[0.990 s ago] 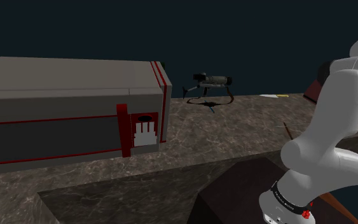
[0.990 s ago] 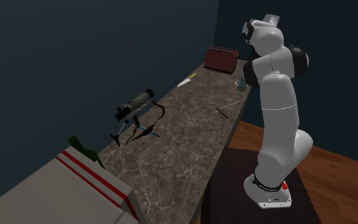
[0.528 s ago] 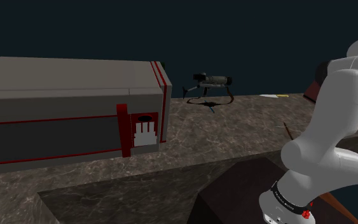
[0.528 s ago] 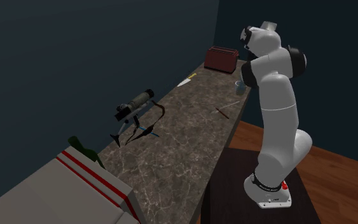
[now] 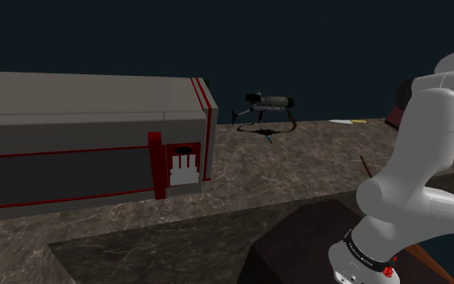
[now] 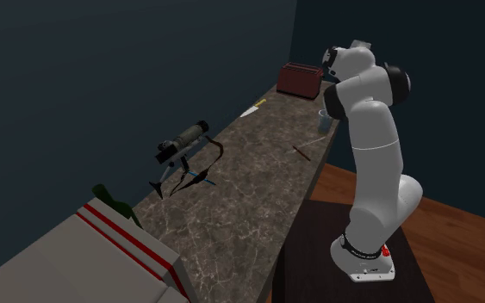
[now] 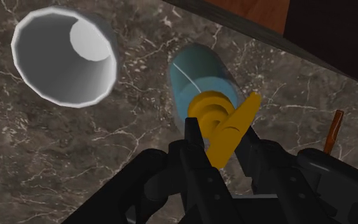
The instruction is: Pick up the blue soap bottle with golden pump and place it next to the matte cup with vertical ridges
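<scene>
Most of the job is looking done: the jaws are pinching the golden pump of the blue soap bottle [image 7: 196, 76], just beside the pale cup [image 7: 56, 76] on the table [image 7: 75, 159]; only releasing is remaining.

Franka arm [image 6: 371, 155]: upright, wrist bent toward 9 o'clock. Gripper [image 7: 220, 137]: fingers [image 7: 195, 153] narrowly set, clasping golden pump [image 7: 217, 118] of blue soap bottle [image 7: 199, 79].
</scene>
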Controlling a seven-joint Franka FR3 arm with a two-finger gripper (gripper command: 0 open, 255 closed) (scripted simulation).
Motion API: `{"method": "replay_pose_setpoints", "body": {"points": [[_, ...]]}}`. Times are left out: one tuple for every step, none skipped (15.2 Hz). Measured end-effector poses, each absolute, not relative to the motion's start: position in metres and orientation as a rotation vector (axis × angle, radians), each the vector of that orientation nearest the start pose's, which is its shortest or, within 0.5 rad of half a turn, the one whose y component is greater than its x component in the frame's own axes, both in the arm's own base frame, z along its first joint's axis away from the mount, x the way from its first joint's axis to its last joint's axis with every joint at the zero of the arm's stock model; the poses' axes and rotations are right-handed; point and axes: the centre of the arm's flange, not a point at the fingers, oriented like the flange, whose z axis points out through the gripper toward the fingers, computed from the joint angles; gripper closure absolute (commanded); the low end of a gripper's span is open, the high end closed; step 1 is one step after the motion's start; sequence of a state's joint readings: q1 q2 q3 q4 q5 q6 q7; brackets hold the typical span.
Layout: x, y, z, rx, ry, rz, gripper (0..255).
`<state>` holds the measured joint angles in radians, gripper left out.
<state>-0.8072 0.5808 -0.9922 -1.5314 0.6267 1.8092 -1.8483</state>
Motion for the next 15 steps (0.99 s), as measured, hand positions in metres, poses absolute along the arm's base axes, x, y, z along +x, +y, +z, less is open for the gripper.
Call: {"method": "replay_pose_setpoints", "body": {"points": [[0.01,-0.669,0.425,-3.139,0.067,-0.204,255],[0.01,-0.669,0.42,-3.139,0.068,-0.204,255],[0.01,-0.669,0.414,-3.139,0.068,-0.204,255],[0.009,-0.669,0.412,-3.139,0.068,-0.203,255],[0.009,-0.669,0.41,-3.139,0.068,-0.203,255],[0.009,-0.669,0.409,-3.139,0.068,-0.204,255],[0.01,-0.669,0.409,-3.139,0.068,-0.204,255],[0.01,-0.669,0.409,-3.139,0.068,-0.204,255],[0.01,-0.669,0.408,-3.139,0.068,-0.204,255],[0.01,-0.669,0.408,-3.139,0.068,-0.204,255],[0.01,-0.669,0.408,-3.139,0.068,-0.204,0],[0.01,-0.669,0.408,-3.139,0.068,-0.204,0],[0.009,-0.669,0.408,-3.139,0.068,-0.204,0],[0.009,-0.669,0.408,-3.139,0.068,-0.204,0],[0.009,-0.669,0.408,-3.139,0.068,-0.204,0]]}}
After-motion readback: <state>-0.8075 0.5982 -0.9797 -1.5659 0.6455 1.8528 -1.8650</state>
